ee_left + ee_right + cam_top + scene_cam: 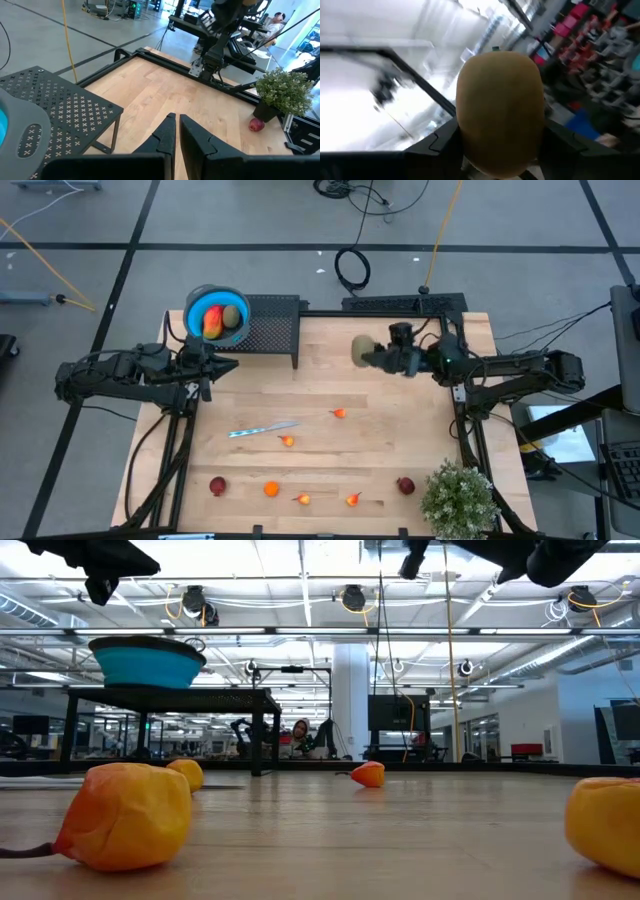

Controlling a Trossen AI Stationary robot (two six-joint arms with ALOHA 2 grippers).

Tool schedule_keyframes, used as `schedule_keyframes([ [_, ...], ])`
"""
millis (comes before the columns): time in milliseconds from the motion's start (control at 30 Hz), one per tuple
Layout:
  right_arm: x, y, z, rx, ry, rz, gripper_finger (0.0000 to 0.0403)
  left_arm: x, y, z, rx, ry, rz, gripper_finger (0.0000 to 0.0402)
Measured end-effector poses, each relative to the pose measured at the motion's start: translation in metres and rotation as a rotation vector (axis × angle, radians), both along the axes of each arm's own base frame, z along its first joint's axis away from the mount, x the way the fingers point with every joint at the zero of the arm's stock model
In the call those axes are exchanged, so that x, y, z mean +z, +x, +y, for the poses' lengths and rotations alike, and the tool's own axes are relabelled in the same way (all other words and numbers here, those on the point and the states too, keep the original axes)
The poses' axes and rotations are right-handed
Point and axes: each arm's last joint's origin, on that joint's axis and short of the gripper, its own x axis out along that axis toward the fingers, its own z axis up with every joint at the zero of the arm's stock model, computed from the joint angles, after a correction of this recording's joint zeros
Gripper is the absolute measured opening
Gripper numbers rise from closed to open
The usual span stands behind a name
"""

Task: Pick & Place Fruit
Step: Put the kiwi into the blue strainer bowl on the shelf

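Note:
My right gripper [378, 356] is raised over the far middle of the table and is shut on a brown oval kiwi [361, 350], which fills the right wrist view [500, 110]. My left gripper [222, 366] hovers just in front of the blue bowl [196, 302], shut on nothing [176, 135]. The bowl sits on a black perforated stand [270, 320] and holds an orange-red fruit [212, 322] and a kiwi [233, 316]. Small orange fruits [340, 413] [288, 441] [271, 489] and dark red ones [217, 485] [405, 485] rest on the table. My right gripper pinches the kiwi between its two fingers, one on each side of its lower half [470, 150]. The fingers come level from the table's right side. The kiwi is lifted clear of the table and sticks out beyond the fingertips.
A slim silver knife [262, 428] lies left of the table's middle. A potted plant [460, 500] stands at the near right corner. More small orange fruits [303, 499] [352, 500] lie along the near edge, close in the low view [130, 815]. Bare wood [400, 430] lies under the right gripper.

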Motion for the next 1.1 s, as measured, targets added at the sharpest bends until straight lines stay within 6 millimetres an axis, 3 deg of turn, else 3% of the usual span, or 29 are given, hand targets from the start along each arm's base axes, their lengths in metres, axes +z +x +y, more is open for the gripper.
schedule_keyframes([
  [233, -0.0024, 0.0006, 0.0022, -0.078, -0.357, -0.04, 0.0197, 0.0, 0.0, 0.0, 0.0, 0.0, 0.0, 0.0021],
  [667, -0.0016, -0.0002, 0.0023, -0.3, -0.826, -0.148, 0.0195, 0.0, 0.0, 0.0, 0.0, 0.0, 0.0, 0.0021],
  [1100, -0.0015, -0.0005, 0.0023, -0.315, -0.855, -0.15, 0.0194, 0.0, 0.0, 0.0, 0.0, -0.001, 0.0, 0.0021],
])
